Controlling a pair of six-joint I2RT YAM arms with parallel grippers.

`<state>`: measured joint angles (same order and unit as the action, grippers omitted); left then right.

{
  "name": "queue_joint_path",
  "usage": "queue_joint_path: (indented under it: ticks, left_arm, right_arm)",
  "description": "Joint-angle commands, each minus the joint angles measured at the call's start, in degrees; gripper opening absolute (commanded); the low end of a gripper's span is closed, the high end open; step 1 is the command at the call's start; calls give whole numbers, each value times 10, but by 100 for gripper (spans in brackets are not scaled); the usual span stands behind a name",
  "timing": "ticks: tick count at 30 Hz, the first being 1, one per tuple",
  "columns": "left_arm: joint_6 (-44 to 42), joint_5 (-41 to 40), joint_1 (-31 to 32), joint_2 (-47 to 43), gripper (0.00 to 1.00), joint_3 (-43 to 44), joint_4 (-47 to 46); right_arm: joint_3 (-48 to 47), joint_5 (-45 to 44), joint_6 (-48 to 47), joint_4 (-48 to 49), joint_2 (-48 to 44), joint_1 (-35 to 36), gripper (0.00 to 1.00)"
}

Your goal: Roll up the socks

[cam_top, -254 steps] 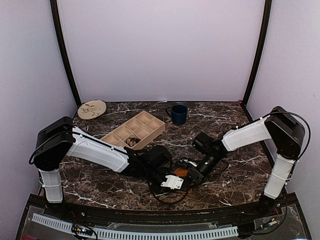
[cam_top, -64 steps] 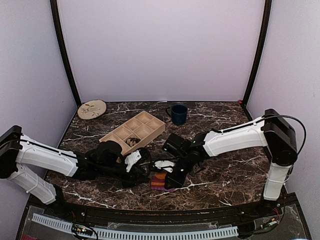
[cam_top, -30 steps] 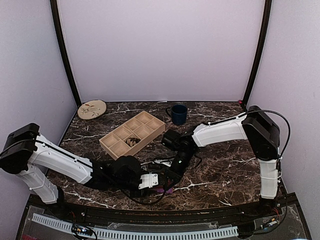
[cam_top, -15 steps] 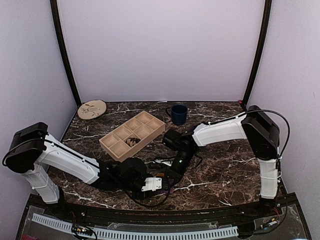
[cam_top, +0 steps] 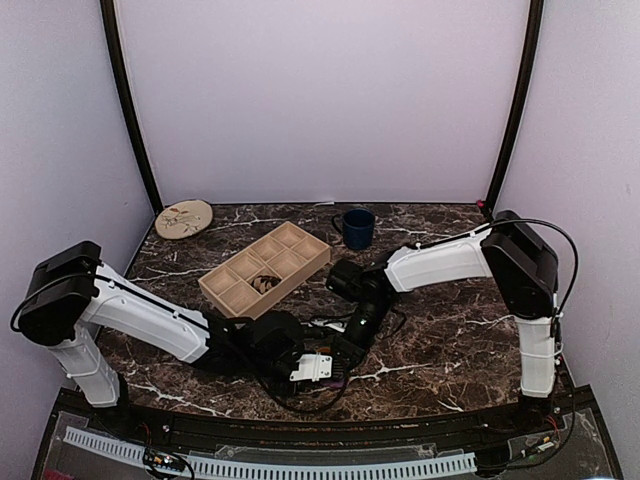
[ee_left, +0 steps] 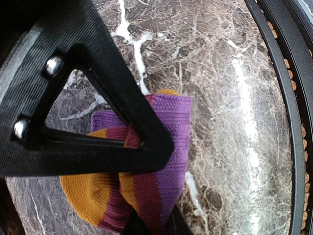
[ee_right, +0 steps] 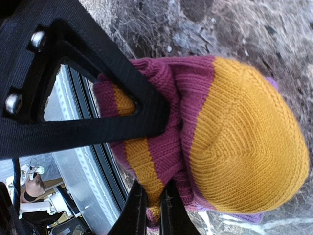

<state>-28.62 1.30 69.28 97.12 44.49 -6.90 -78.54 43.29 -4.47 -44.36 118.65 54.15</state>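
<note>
The purple sock [ee_left: 168,142] with orange and red stripes lies bunched on the marble near the table's front edge. It also fills the right wrist view, where its orange toe [ee_right: 249,142] bulges. My left gripper [ee_left: 154,188] is shut on the sock's folded striped edge. From the other side, my right gripper [ee_right: 154,166] is shut on a red-and-orange fold of the same sock. In the top view the two grippers meet, left [cam_top: 318,368] and right [cam_top: 342,352], and hide most of the sock. A dark brown and tan bundle [cam_top: 263,283] lies in one tray compartment.
A wooden divided tray [cam_top: 290,252] stands at centre left. Behind it are a blue mug [cam_top: 356,228] and a round patterned plate [cam_top: 184,218] at the back left. The black front rail [ee_left: 293,98] runs close beside the sock.
My left gripper has slid a short way left along the table, shut on the sock. The right gripper has closed on the sock and moved a short way across the table.
</note>
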Motion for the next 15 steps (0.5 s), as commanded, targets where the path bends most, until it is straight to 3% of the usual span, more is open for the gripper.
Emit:
queue_joint_path:
  ticks: [1,8,15]
  left_arm:
    - [5,40,2,27,11,21,81]
    - [47,123,-32,39,8,72,161]
    - [77,203,-72,55,8,113,228]
  right_arm:
    - [-1,0,-7,2,9,-7,1]
    - [13,-16,6,21,-13,-17,24]
    - [53,-25,41,73,-49,-26,37]
